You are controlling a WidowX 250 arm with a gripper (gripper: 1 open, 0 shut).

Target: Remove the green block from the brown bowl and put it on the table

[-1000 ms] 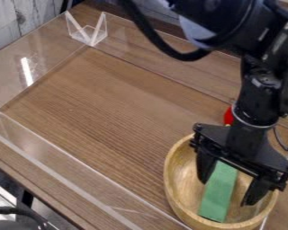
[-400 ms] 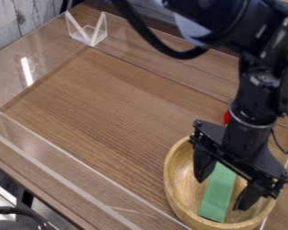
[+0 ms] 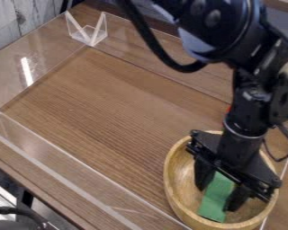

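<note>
Landmark: the bowl (image 3: 180, 192). Bowl sits on the wood-grain surface (image 3: 98, 103), thick light rim, low in the view at the right. Block (image 3: 214, 199), plain green, lies inside the bowl, long side running from near rim up toward the pincer. Pincer (image 3: 232, 171) is down over the bowl, dark, reaching in from above; its fingers are at the block's upper part and hide some of it. Whether they pinch the block or just stand around it, cannot tell; how wide the pincer is spread, cannot tell either. Arm (image 3: 219, 58) comes from the top of the view, above and beyond the bowl. Bit of a red thing (image 3: 229, 113) beyond the bowl, mostly behind the arm. Clear wire-like stand (image 3: 87, 30) well apart from the bowl, far left corner of the surface.
</note>
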